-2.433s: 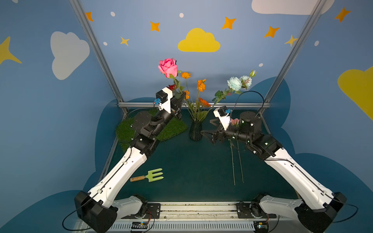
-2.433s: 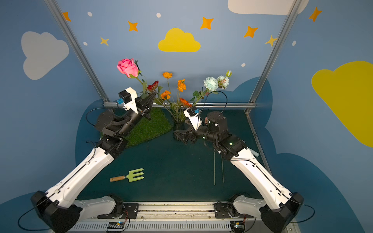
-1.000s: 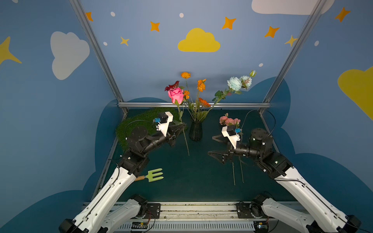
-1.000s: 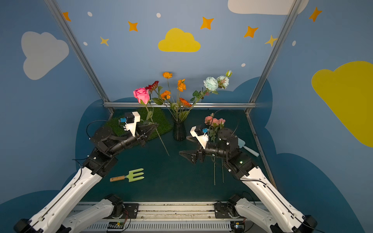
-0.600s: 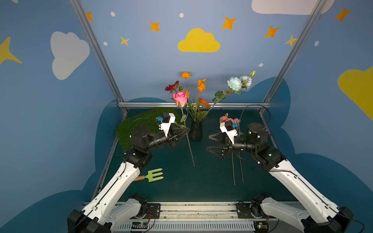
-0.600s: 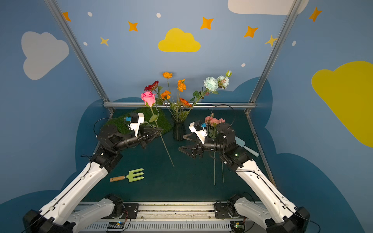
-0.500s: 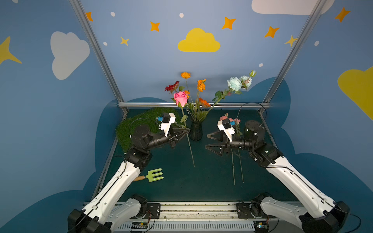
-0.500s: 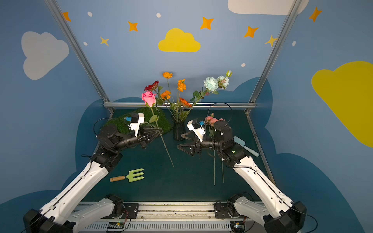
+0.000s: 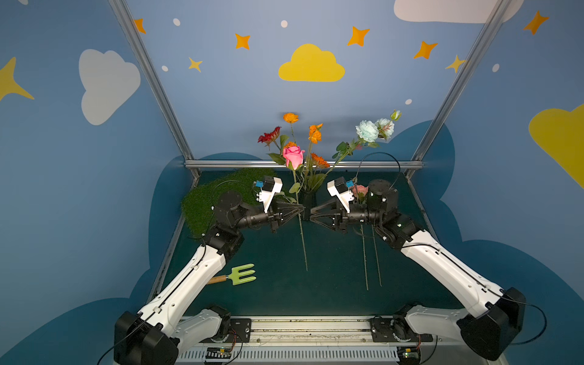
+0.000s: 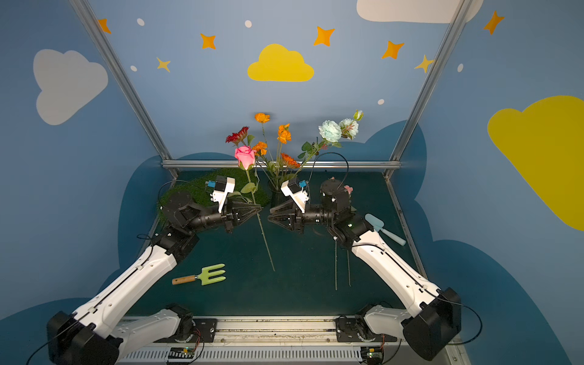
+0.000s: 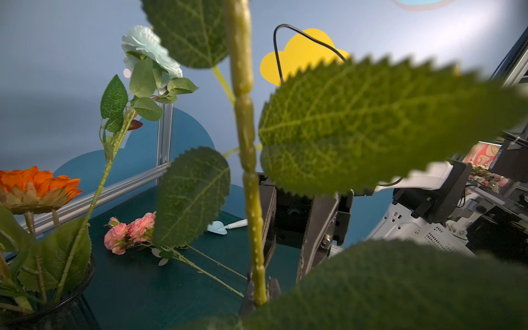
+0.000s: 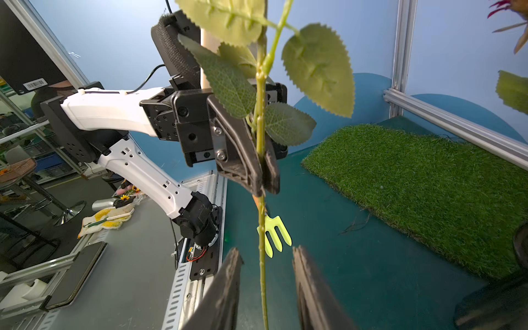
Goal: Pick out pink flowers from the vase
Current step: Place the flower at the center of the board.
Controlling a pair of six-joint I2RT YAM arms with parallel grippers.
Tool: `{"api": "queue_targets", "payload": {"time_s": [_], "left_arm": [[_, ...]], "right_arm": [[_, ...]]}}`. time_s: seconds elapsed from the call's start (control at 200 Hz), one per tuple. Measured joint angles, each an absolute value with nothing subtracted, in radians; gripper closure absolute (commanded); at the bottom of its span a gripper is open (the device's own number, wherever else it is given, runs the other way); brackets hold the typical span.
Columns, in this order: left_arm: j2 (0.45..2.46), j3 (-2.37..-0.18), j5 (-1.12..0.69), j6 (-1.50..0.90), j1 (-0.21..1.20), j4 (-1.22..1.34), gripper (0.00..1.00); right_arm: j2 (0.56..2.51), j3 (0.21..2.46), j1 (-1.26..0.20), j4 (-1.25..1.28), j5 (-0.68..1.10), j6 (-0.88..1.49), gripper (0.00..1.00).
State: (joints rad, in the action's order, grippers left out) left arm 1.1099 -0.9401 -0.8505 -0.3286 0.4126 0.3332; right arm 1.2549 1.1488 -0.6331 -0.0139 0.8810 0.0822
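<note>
Your left gripper (image 9: pixel 300 211) is clenched on the stem of the pink rose (image 9: pixel 293 156), holding it nearly upright just in front of the vase (image 9: pixel 308 202); the bloom stands level with the vase's lower orange flowers (image 9: pixel 319 160), and the stem's bare lower end hangs down well below the gripper. In the right wrist view you can see those fingers (image 12: pixel 251 168) pinched tight on the green stem below its leaves.

Your right gripper (image 9: pixel 313 214) faces the left one from the other side of the vase, tip almost to tip. Its jaws stand apart with the rose stem running between them, and neither finger (image 12: pixel 228 283) touches the stem, so it grasps nothing.

The peach-pink cluster (image 11: pixel 128 231) lies flat on the green table (image 9: pixel 331 284) to the right of the vase, largely hidden under your right arm in both top views, with two long stems trailing toward the front rail.

The vase holds the orange flowers, a red spiky flower (image 9: pixel 269 136) and pale blue blooms (image 9: pixel 368 130). A green hand fork (image 9: pixel 241 274) lies well in front and left of the vase.
</note>
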Motion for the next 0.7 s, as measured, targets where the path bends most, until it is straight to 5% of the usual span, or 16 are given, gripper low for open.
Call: {"api": "queue_targets", "payload": {"time_s": [0.44,0.701], "left_arm": [[1.127,-0.960,-0.862,-0.329,0.435,0.347,0.98],[1.135,-0.968,-0.861,-0.321,0.443,0.346,0.98]], "right_arm": [[1.323,1.182,-0.683,0.019,0.895,0.101,0.70],[1.328,1.202,-0.706,0.025,0.903,0.109,0.84]]}}
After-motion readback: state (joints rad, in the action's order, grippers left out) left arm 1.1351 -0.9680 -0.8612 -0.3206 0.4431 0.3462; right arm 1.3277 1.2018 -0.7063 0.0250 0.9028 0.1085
